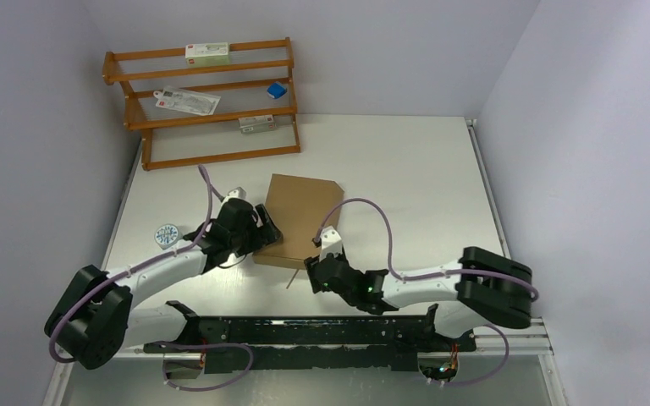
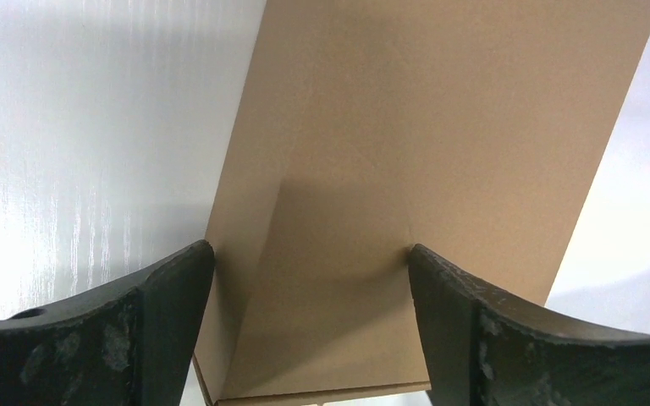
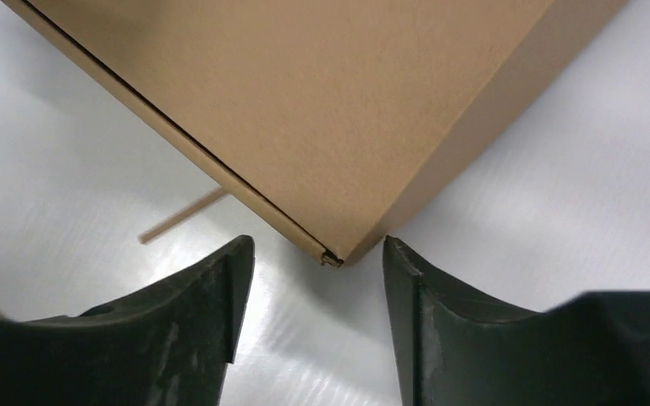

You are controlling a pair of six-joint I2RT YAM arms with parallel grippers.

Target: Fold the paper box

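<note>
The paper box (image 1: 299, 213) lies flat near the middle of the white tabletop (image 1: 415, 182), a plain brown cardboard piece with its lid down and its far right corner cut at a slant. Along its near edge a dark seam runs between the 2 layers, clearest from the right wrist.

The left arm (image 1: 169, 266) reaches in from the left, and the left jaws sit at the box's left side. In the left wrist view its 2 fingers (image 2: 165, 326) stand wide apart, open and gripping nothing. 1 is at the box's left edge, the other over the brown top (image 2: 440, 127). A soft shadow falls on the cardboard between them, but I cannot tell whether the tips touch it.

The right arm (image 1: 415, 286) comes in low from the right, its jaws just off the box's near right corner. From the right wrist, the fingers (image 3: 199, 326) are parted with bare tabletop (image 3: 559, 211) between them. The box corner (image 3: 338, 252) points into that gap without touching either finger, so these jaws are open and hold nothing.

A thin tan stick (image 3: 182, 216) lies on the tabletop just beside the box's near edge. A small round disc (image 1: 167, 234) sits well to the left. At the back left stands a wooden rack (image 1: 220, 156) holding 2 whitish cartons (image 1: 207, 53), a flat clear packet and a small blue item (image 1: 277, 90).
</note>
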